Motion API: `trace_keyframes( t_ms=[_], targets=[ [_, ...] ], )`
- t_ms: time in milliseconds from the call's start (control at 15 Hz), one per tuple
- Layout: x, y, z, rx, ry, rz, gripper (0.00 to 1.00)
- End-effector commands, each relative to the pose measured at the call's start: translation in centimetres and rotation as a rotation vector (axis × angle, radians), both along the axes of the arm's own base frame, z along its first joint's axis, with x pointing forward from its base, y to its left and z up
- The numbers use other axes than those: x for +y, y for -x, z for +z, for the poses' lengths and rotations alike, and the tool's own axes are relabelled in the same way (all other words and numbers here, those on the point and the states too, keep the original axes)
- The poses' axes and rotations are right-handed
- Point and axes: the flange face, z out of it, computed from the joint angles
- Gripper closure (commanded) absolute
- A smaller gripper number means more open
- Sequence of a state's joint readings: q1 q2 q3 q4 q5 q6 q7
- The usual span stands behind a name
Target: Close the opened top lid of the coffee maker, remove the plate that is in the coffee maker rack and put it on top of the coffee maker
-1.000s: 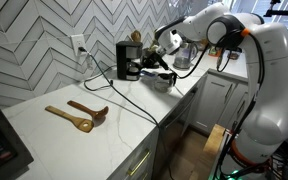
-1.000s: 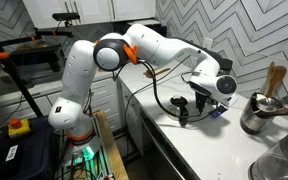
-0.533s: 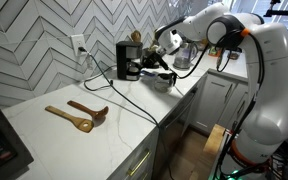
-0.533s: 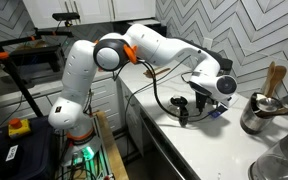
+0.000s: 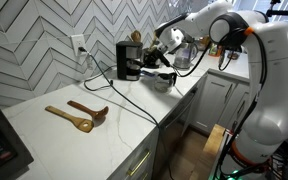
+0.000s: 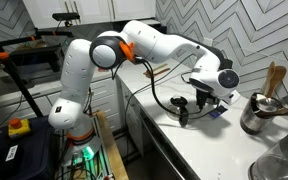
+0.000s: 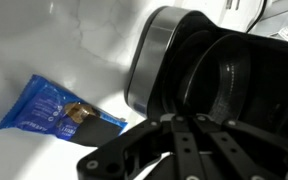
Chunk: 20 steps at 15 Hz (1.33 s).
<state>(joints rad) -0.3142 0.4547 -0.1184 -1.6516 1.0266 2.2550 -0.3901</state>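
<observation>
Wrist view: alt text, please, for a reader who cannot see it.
The shut gripper hangs close above what looks like the coffee maker, black with a steel band. A blue packet lies on the white counter beside it.

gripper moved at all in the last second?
Yes, slightly. In an exterior view the shut black gripper has risen a little against the round steel pot.

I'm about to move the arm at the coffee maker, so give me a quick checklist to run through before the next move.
1. Gripper shut, nothing seen in it: ok.
2. Gripper close to the coffee maker: ok.
3. Top lid closed: cannot tell.
4. Plate in the front bay: cannot tell, hidden from every view.
5. Blue packet on the counter beside the machine, clear of the gripper: ok.
</observation>
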Motion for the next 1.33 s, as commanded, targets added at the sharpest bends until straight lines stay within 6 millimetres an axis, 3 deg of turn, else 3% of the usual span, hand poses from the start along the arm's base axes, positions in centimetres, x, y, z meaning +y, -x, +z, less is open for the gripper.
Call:
trace_keyframes(
  t_ms=[0,400,667,1267],
  targets=[
    [-0.3,1.9,1.0,0.098,0.000,-0.023,1.00],
    [-1.2,5.1,1.8,0.221,-0.018,-0.013,1.00],
    [-1.5,7.6,3.3,0.267,0.005,0.008,1.00],
    [0.4,12.5,7.9,0.305,-0.031,0.099,1.00]
  ],
)
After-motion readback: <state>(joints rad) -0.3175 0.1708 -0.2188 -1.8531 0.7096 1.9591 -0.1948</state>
